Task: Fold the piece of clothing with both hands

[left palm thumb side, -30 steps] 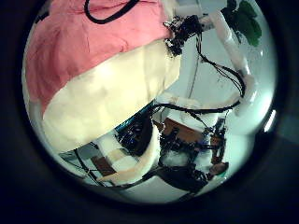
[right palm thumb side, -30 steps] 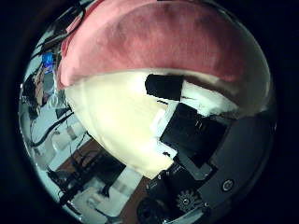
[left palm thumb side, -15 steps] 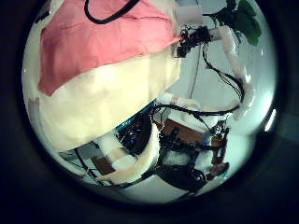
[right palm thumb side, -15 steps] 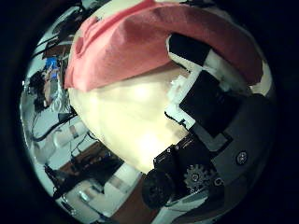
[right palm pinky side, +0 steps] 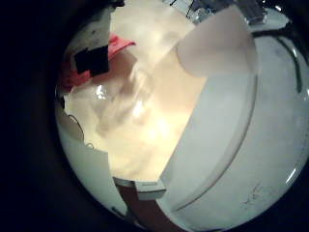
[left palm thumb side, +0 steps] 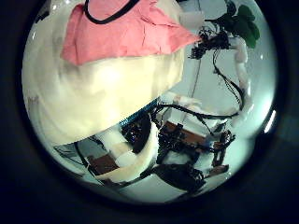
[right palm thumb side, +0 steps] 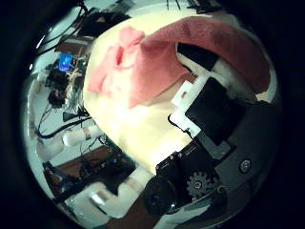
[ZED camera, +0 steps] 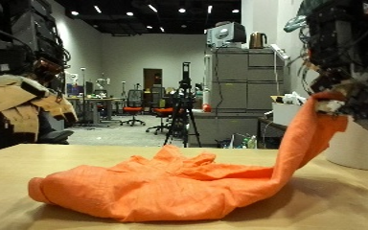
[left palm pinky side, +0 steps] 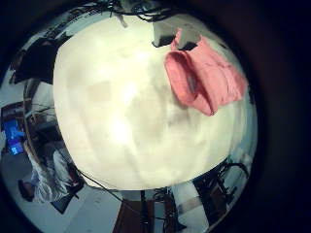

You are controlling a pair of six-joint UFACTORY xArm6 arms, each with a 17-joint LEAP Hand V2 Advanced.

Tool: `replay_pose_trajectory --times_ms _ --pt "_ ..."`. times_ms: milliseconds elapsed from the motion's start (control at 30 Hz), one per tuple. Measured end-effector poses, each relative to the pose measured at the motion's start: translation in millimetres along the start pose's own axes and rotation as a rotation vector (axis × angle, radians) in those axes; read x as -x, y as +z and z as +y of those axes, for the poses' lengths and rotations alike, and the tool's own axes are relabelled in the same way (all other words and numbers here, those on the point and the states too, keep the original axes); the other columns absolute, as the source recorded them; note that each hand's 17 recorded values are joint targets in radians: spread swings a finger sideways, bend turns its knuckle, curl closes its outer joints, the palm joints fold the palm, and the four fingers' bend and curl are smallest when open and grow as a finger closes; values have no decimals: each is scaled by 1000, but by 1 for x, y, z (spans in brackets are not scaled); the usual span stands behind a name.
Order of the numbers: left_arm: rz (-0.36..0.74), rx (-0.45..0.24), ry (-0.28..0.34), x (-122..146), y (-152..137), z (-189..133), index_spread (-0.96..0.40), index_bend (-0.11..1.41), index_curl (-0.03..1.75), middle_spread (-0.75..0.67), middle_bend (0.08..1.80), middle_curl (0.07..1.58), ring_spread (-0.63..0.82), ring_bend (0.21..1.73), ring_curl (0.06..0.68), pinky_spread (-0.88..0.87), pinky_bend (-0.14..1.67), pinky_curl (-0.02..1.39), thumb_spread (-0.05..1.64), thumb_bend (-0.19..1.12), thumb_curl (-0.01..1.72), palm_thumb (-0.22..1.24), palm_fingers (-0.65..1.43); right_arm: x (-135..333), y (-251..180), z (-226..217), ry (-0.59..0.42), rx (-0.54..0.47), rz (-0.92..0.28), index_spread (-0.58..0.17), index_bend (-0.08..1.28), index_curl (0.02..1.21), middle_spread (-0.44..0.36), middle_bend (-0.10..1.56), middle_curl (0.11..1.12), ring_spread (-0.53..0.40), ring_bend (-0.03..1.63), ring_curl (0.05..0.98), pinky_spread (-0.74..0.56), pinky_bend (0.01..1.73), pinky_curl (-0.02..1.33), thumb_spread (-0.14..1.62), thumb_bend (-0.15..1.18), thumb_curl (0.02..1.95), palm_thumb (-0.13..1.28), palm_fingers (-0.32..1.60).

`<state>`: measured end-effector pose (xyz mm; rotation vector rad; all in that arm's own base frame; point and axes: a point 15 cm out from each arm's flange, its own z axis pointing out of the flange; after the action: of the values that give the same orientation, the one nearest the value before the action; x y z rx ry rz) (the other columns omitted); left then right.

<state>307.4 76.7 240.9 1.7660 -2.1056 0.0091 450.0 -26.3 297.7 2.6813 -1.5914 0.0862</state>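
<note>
An orange garment (ZED camera: pixel 159 187) lies bunched on the wooden table (ZED camera: pixel 31 158). One corner is pulled up into a taut strip that rises to my right hand (ZED camera: pixel 350 67), whose fingers are curled round it. In the right thumb side palm view the garment (right palm thumb side: pixel 143 62) passes under a black finger (right palm thumb side: pixel 212 53). The left thumb side palm view shows the garment (left palm thumb side: pixel 121 33) stretching to the right hand (left palm thumb side: pixel 213 39). The left hand appears at the left edge of the outside view. Its little finger side palm view looks down from high up on the table (left palm pinky side: pixel 117 126) and the garment (left palm pinky side: pixel 204 78).
A white round container (ZED camera: pixel 363 144) stands on the table just beyond the right hand. Bare wooden tabletop lies in front of the garment and beside it, away from the right hand.
The garment now fills less of each thumb side palm view. The right hand has pulled its corner up and away, so the cloth is stretched and bunched.
</note>
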Motion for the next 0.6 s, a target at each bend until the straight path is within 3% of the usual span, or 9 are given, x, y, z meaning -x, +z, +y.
replay_pose_trajectory --times_ms 333,600 --pt "14 -20 -35 21 0 21 98 165 311 263 191 316 477 507 208 489 309 312 1107 -22 278 243 59 164 -53 -75 -266 -99 -77 -274 1020 896 -155 1241 848 -229 1317 745 -297 1226 792 1193 33 716 1165 1070" --pt "13 -33 -52 25 -3 31 96 162 308 245 194 319 476 506 208 482 303 313 1108 -21 276 241 64 262 -35 -148 -426 -74 -102 -273 1014 905 -156 1232 862 -232 1316 761 -283 1228 805 1174 26 765 1198 1071"
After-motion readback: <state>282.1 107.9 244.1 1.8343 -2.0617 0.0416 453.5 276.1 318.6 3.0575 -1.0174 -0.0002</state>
